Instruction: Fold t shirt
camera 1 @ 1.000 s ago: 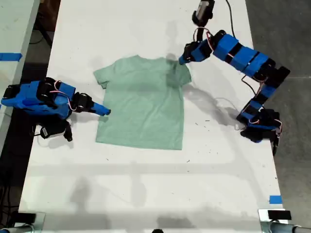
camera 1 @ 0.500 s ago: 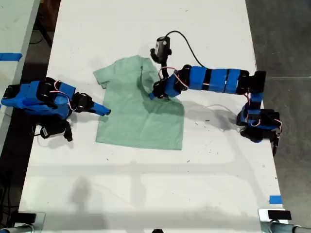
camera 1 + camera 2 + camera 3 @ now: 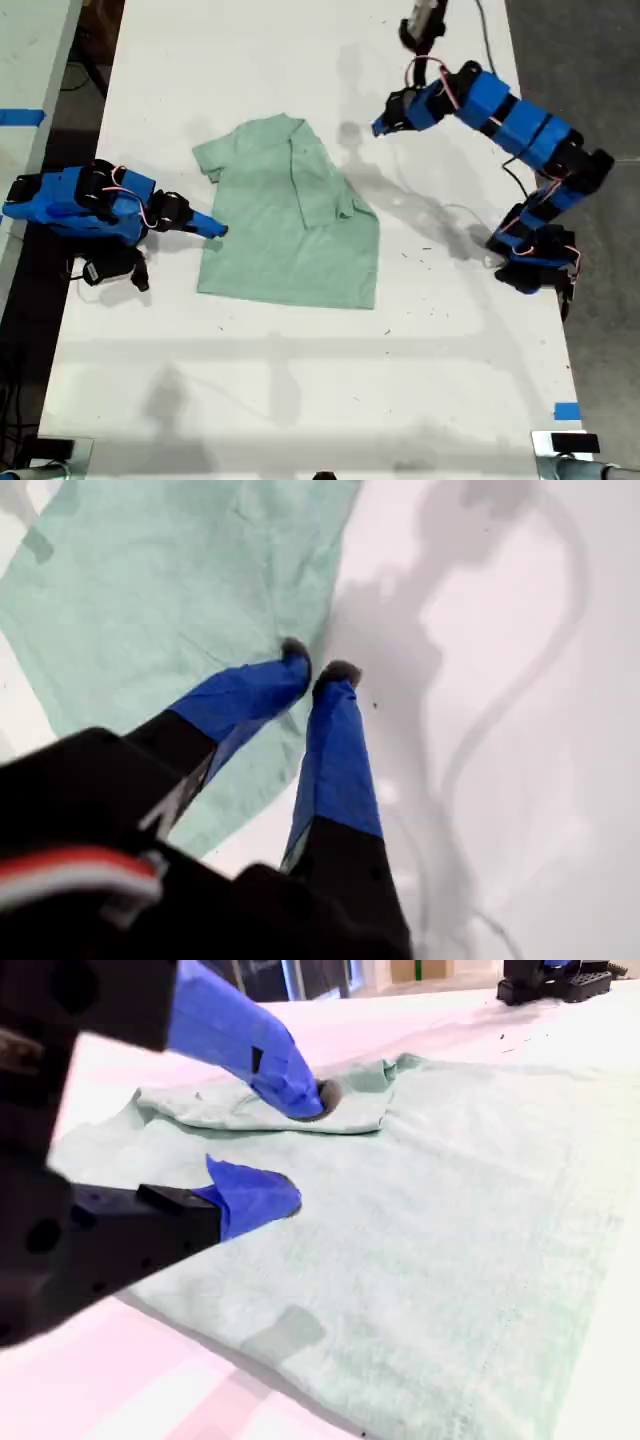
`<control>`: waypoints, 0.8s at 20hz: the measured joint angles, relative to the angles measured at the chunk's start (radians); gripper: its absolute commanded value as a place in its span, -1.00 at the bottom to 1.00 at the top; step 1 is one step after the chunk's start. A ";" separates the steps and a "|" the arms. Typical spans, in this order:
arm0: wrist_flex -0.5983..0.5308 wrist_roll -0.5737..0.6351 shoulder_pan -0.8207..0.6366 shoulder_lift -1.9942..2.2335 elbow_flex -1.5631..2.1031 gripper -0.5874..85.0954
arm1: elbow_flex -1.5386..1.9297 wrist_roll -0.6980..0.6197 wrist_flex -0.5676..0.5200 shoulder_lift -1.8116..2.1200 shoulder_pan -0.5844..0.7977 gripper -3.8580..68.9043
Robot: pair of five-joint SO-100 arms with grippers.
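Both arms are built of blue segments joined by black motor blocks, with red and white wires looped at the joints. The first gripper (image 3: 311,672) is tipped with dark pads on blue fingers, and the second gripper (image 3: 285,1145) is shaped as blue tapered fingers on a black body.

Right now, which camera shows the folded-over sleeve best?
The exterior view: the whole t shirt and its folded sleeve are visible from above. The first wrist view shows only an edge; the second wrist view shows the shirt low and oblique.
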 measured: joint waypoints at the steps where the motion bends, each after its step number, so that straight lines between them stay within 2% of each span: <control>1: 0.000 0.000 0.000 0.000 0.000 -0.71 | 0.112 -0.002 0.005 0.133 0.015 -0.89; 3: 0.000 0.000 0.000 0.000 0.000 -0.71 | 0.371 0.046 -0.014 0.402 -0.017 -0.88; 7: 0.000 0.000 0.000 0.000 0.000 -0.71 | 1.075 0.314 -0.233 0.971 -0.256 -0.84; 8: 0.000 0.000 0.000 0.000 0.000 -0.71 | 1.269 0.385 -0.255 1.147 -0.305 -0.84; 10: 0.000 0.000 0.000 0.000 0.000 -0.71 | 1.549 0.476 -0.190 1.474 -0.350 -0.84; 13: 0.000 0.000 0.000 0.000 0.000 -0.71 | 1.608 0.546 -0.074 1.560 -0.345 -0.83; 16: 0.000 0.000 0.000 0.000 0.000 -0.71 | 1.611 0.611 -0.040 1.571 -0.359 -0.81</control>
